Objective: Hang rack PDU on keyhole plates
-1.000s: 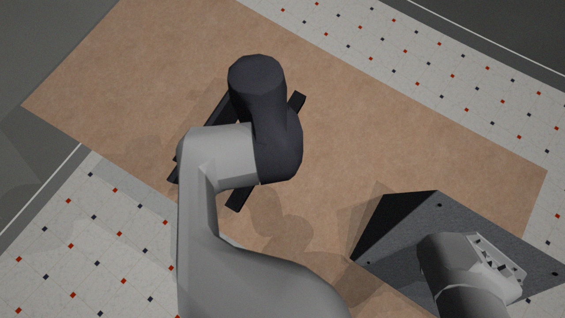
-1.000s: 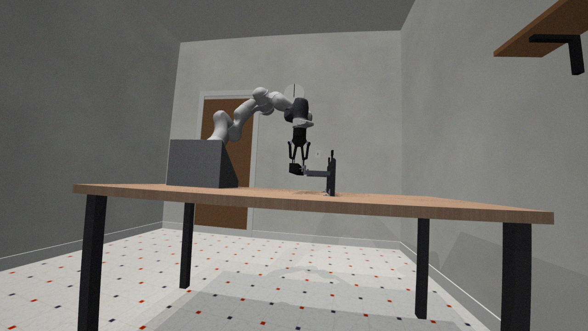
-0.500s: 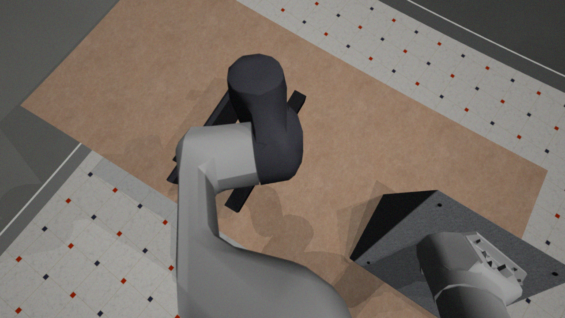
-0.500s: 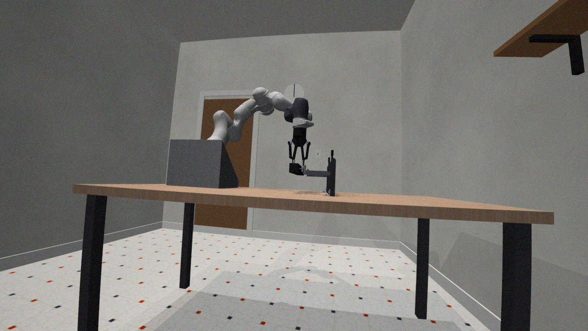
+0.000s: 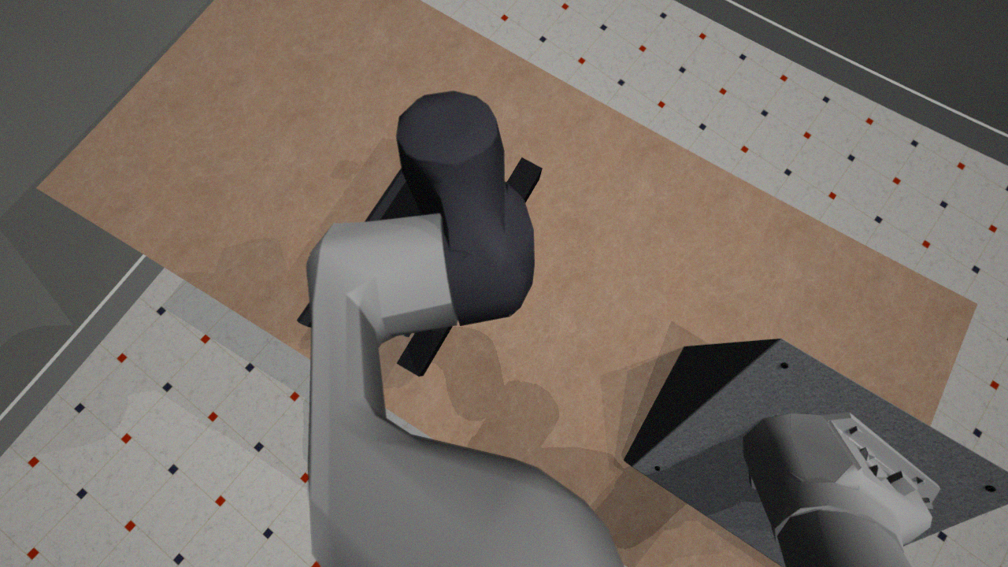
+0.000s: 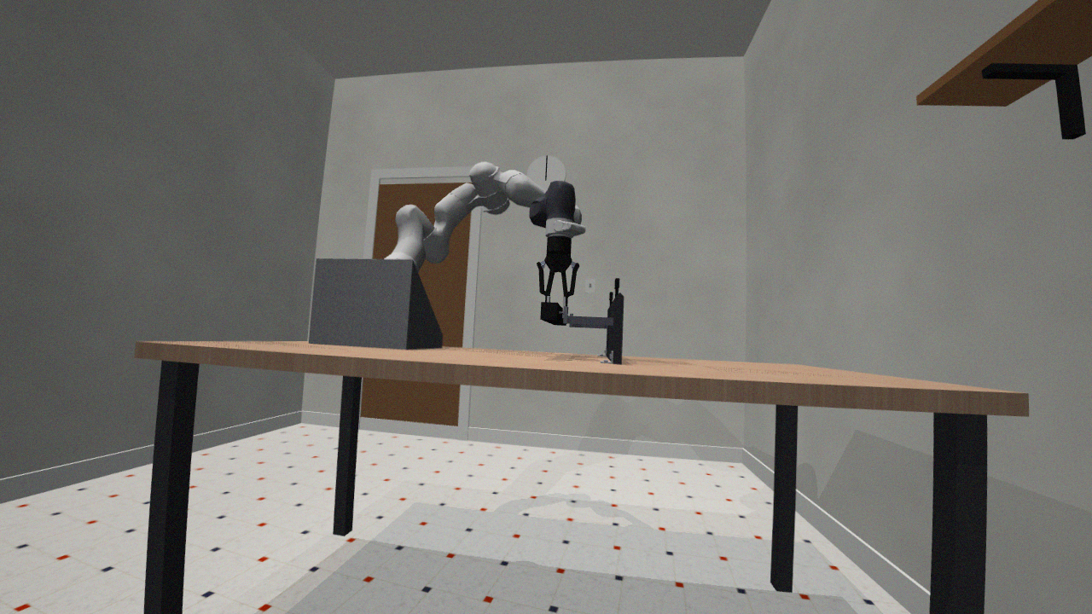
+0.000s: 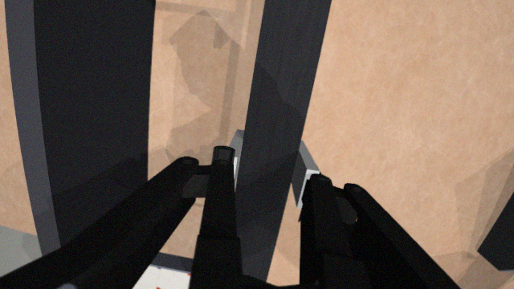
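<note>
The rack PDU (image 5: 423, 354) (image 6: 549, 312) (image 7: 278, 100) is a long dark bar held level above the table, parallel to the black upright stand (image 5: 387, 211) (image 6: 615, 328) (image 7: 92, 100). My gripper (image 6: 555, 304) (image 7: 267, 149) comes from above and is shut on the PDU near its middle. In the top view the arm's dark wrist hides the gripper. A grey keyhole plate (image 6: 588, 321) (image 7: 307, 170) reaches out from the stand to the PDU's back. The buttons and slots are hidden, so I cannot tell if they are seated.
The wooden table (image 5: 669, 246) (image 6: 534, 373) carries the grey robot pedestal (image 5: 775, 394) (image 6: 366, 305) at one end. The stand rises a little higher than the PDU. A wall shelf (image 6: 992, 68) hangs high at the right, far from the arm.
</note>
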`<state>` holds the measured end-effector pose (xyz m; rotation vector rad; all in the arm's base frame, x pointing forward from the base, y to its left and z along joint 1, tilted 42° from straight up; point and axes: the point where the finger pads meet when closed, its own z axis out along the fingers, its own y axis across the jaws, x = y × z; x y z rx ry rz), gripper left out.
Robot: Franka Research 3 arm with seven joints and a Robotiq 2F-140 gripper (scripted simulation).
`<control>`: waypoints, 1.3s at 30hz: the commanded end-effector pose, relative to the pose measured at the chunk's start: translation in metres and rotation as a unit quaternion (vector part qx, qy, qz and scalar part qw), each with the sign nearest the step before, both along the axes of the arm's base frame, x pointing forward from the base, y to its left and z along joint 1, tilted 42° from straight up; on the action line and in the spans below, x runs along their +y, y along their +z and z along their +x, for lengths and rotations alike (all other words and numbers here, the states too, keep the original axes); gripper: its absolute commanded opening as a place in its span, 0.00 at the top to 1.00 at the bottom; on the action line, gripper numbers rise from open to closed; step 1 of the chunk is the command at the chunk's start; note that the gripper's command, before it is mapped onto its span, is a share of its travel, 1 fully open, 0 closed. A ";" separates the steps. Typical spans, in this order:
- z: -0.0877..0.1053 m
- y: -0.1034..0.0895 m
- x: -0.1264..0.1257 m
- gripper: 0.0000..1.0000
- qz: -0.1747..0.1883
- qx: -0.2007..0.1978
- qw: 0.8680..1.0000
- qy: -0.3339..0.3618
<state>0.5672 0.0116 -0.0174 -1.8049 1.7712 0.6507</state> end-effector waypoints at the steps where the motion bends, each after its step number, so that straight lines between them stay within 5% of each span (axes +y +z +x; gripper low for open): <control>1: 0.003 0.001 -0.003 1.00 -0.001 0.002 1.000 -0.003; 39: 0.015 0.001 -0.003 1.00 -0.001 0.002 1.000 -0.003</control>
